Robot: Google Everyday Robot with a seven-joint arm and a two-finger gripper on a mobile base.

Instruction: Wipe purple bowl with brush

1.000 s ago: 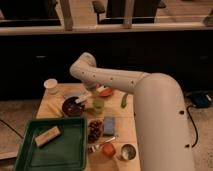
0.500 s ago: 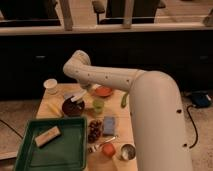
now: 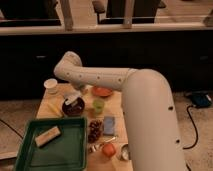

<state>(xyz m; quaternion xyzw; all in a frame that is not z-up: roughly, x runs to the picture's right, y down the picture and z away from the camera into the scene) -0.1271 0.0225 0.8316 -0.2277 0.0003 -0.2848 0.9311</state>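
The purple bowl (image 3: 73, 108) sits on the wooden table (image 3: 50, 108), left of the small pale-green cup (image 3: 98, 105). My gripper (image 3: 73, 97) reaches down from the white arm (image 3: 105, 78) right over the bowl's far rim. A pale whitish brush (image 3: 75, 101) lies across the top of the bowl, under the gripper; it looks held there, but the grip itself is not visible.
An orange shallow dish (image 3: 102, 91) is behind the cup, a white cup (image 3: 50, 85) at the back left. A green tray (image 3: 52, 142) holds a tan block (image 3: 47, 135). A dark grape cluster (image 3: 94, 129), a blue sponge (image 3: 109, 125), an orange fruit (image 3: 108, 149) and a metal cup (image 3: 123, 152) lie toward the front.
The arm's elbow has swung left and back over the last second. The gripper and brush have stayed over the bowl, shifting slightly.
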